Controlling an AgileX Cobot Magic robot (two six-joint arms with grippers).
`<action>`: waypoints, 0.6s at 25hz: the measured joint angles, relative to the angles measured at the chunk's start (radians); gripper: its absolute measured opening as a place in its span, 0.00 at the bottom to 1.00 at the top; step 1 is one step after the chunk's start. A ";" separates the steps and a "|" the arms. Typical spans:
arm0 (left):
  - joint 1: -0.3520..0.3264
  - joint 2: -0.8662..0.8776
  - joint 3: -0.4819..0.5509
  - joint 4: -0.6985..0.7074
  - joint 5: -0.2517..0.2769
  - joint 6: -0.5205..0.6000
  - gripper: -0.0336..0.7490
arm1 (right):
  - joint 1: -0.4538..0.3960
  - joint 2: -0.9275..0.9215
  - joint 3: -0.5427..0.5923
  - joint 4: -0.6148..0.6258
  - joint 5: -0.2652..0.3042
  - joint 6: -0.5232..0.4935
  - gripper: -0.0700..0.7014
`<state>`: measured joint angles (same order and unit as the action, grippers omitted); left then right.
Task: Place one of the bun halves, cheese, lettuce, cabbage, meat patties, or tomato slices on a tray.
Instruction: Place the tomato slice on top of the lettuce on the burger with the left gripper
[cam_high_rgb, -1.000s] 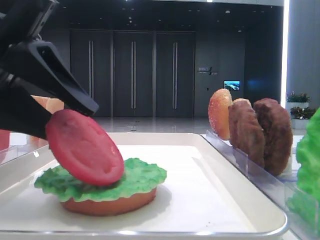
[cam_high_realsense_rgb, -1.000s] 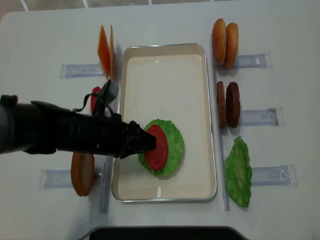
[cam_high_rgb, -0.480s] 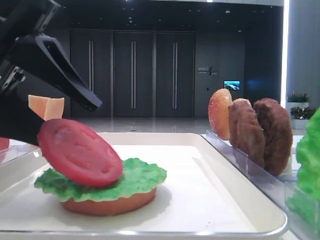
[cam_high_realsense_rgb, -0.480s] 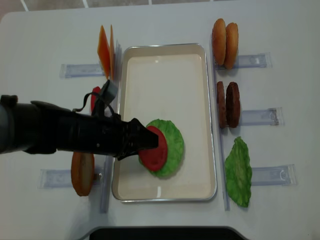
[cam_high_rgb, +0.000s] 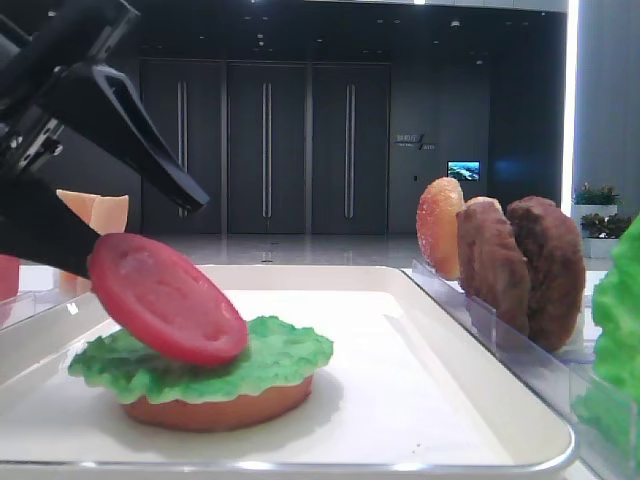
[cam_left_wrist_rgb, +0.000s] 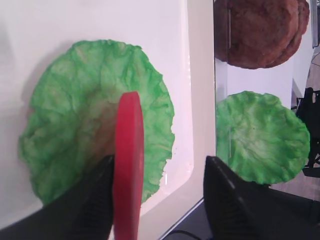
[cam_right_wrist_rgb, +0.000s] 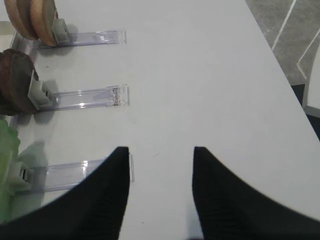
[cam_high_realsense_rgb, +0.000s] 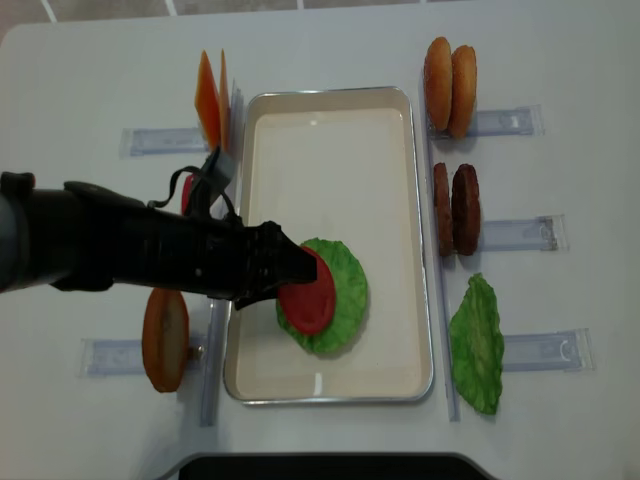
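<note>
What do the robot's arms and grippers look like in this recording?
The left arm is matte black with a dark cable loop and a small grey block on top. The left gripper has tapered black fingers; the right gripper has tapered black fingers too. No markings are visible.

A red tomato slice (cam_high_realsense_rgb: 306, 293) lies on frilly green lettuce (cam_high_realsense_rgb: 344, 290), over an orange-brown bun (cam_high_rgb: 220, 409), in a white tray (cam_high_realsense_rgb: 330, 150).

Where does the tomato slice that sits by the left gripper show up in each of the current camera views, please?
Exterior high: tomato slice at left, tilted on the lettuce.
Right wrist: not in it.
Left wrist: lower centre, seen edge-on over the lettuce.
Realsense: centre, on the lettuce, at the left gripper's tip.
Shared landmark: the white tray.
</note>
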<state>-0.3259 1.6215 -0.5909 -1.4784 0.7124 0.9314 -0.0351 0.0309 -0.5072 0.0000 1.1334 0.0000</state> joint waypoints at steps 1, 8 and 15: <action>0.000 0.000 -0.007 0.022 0.000 -0.031 0.57 | 0.000 0.000 0.000 0.000 0.000 0.000 0.47; 0.000 0.000 -0.027 0.132 0.000 -0.163 0.57 | 0.000 0.000 0.000 0.000 0.000 0.000 0.47; 0.000 0.000 -0.072 0.308 0.000 -0.346 0.57 | 0.000 0.000 0.000 0.000 0.000 0.000 0.47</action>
<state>-0.3259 1.6215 -0.6633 -1.1700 0.7124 0.5856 -0.0351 0.0309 -0.5072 0.0000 1.1334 0.0000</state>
